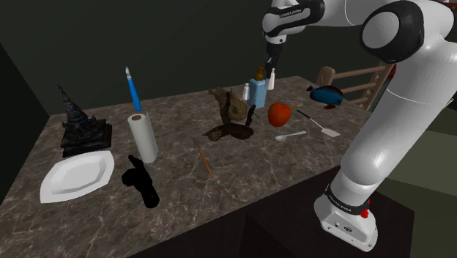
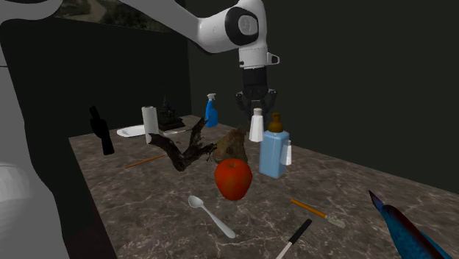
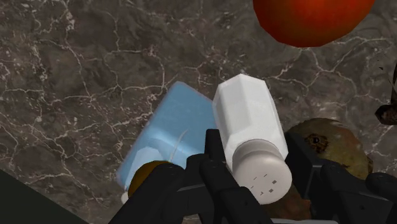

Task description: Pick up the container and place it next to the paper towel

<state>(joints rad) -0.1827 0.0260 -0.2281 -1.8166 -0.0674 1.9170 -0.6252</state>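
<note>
- Carrying the container (image 2: 256,126), a white shaker w/ a holed cap, was the step in hand as I judged it. It hung in the claw (image 2: 256,109) and looked clear of the tabletop (image 2: 147,213).
- Claw state: fingers (image 3: 215,159) were partly closed, pinching the container on both sides just below its cap, w/ nothing else in them.
- Container vs claw: it sat directly between the fingers, body hanging below them, roughly upright in the second exterior view.
- Just beside and below it stood a blue soap bottle (image 2: 274,156) w/ a brown pump. A red apple (image 2: 233,178) was nearer that view's camera. A piece of driftwood (image 2: 184,151) lay between this cluster and the paper towel (image 2: 150,120).
- The paper towel stood upright, well apart from the container, toward the shoulder view's left, w/ a white plate (image 1: 77,176) and a black bottle (image 1: 140,182) near it.
- Doing it well, IMO, called for holding height past the pump top and the driftwood branches, then crossing toward the roll w/ the container kept upright so it wouldn't slip in the pinch.
- Best target looked like bare tabletop just beside the roll, not touching it. The side facing the driftwood seemed freest, since plate + black bottle crowded the other.
- The base needed to sit flat before release. A tall narrow container prob. tips easily, and a nudge could topple the roll too.
</note>
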